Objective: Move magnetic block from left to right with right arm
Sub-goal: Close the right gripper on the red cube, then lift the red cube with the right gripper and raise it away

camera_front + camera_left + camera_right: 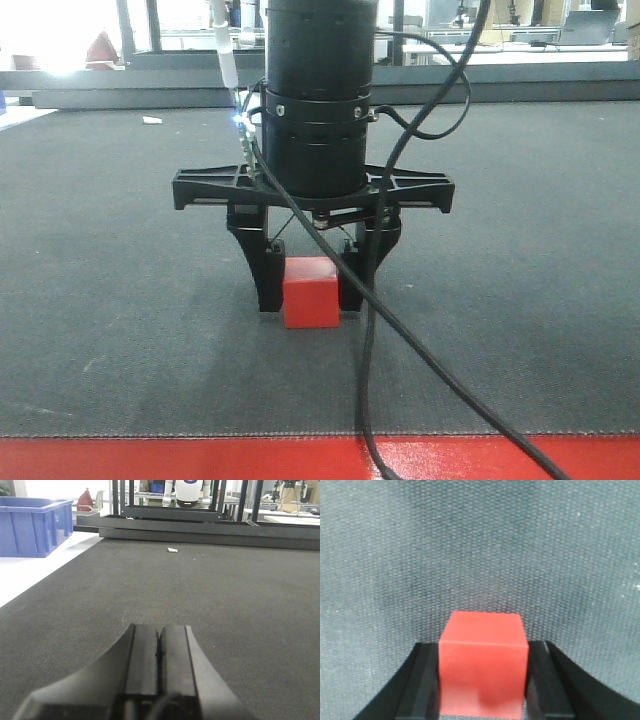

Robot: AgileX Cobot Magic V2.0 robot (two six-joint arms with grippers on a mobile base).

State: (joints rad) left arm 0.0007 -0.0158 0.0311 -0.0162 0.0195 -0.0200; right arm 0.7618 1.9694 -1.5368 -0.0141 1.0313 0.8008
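Red magnetic block sits flat — square in right hand

Smooth, matt red magnetic block between the matt black plastic fingers of the right gripper. Beneath the gripper, a rough, woven dark grey mat. In front of it, a slightly glossy black cable.
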